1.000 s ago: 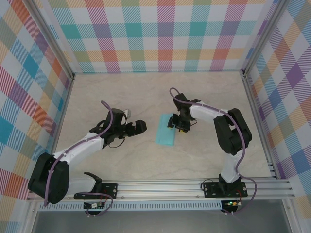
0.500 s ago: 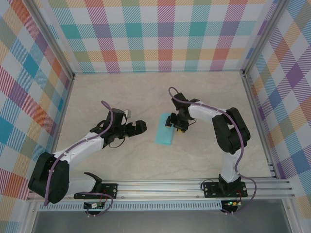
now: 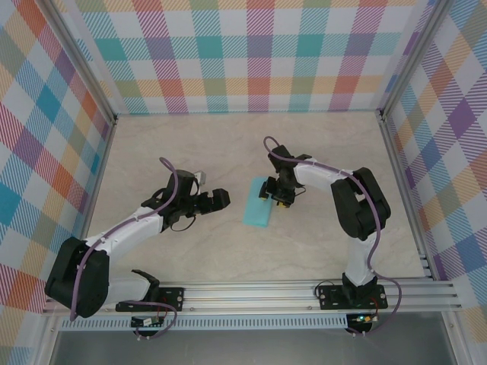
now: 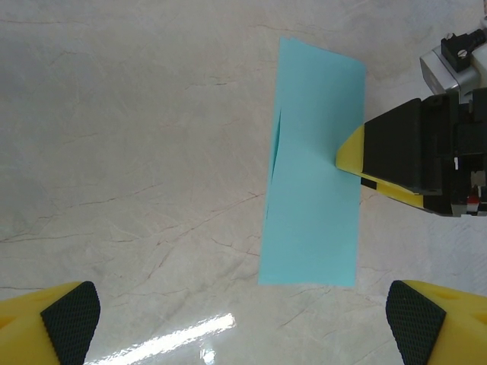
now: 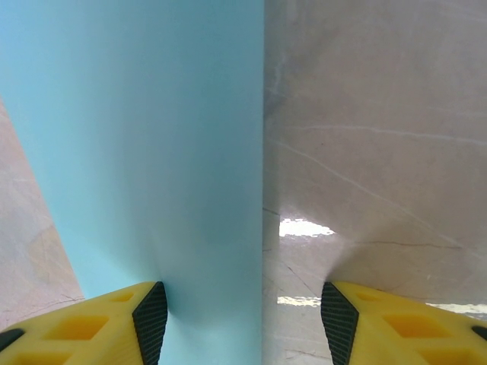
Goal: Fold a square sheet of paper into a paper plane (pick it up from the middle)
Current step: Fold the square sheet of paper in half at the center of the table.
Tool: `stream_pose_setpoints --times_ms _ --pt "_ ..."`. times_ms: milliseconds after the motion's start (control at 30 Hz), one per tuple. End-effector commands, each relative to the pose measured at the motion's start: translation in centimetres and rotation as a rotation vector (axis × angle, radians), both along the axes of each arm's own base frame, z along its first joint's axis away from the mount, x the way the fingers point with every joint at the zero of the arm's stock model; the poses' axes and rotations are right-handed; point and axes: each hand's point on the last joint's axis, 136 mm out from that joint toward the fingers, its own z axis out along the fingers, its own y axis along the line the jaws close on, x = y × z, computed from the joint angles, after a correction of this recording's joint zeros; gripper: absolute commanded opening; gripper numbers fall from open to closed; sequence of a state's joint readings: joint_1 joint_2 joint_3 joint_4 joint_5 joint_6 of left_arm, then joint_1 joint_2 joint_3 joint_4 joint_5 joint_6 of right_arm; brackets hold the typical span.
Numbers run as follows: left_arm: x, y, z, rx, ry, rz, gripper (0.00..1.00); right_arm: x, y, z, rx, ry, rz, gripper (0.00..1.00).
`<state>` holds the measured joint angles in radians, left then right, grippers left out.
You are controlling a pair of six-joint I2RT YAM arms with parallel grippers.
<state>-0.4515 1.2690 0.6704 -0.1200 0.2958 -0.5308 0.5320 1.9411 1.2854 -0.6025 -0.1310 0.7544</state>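
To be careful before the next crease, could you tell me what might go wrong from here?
The right gripper straddles a long edge of the folded sheet, one finger on paper, one on the table; sliding could skew it. Its layers gape along the opposite edge, so the fold may spring open; the open left gripper hovers apart.

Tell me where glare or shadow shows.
Left wrist view: a bright glare streak low on the table. Right wrist view: two small glare patches on the table, faint shadow low on the sheet of paper. Top external view: even light.
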Motion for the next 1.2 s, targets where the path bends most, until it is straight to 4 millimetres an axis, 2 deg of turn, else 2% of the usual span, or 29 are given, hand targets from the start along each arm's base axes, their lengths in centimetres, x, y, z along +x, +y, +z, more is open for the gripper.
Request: stream_pose_setpoints --times_ms 0,300,800,967,1067,1167 --pt "0.5 -0.9 0.7 -0.016 -0.035 -0.03 0.99 -0.2 -0.2 -1.2 -0.034 0.028 0.007 0.59" --pt "0.6 -0.9 0.7 -0.013 -0.036 -0.028 0.96 -1.0 -1.2 -2.5 -0.097 0.072 0.011 0.59" --pt "0.7 -1.0 0.5 -0.012 -0.034 -0.032 0.94 -1.5 -1.8 -3.3 -0.15 0.102 0.018 0.59" --pt "0.8 -1.1 0.4 -0.012 -0.022 -0.035 0.87 -1.7 -1.9 -3.7 -0.164 0.115 0.022 0.59" --pt "0.8 -1.2 0.4 -0.012 -0.015 -0.037 0.8 -1.7 -1.8 -3.8 -0.166 0.115 0.028 0.58" --pt "1.0 -1.3 0.3 -0.011 -0.009 -0.034 0.69 -1.8 -1.8 -3.9 -0.167 0.118 0.036 0.59"
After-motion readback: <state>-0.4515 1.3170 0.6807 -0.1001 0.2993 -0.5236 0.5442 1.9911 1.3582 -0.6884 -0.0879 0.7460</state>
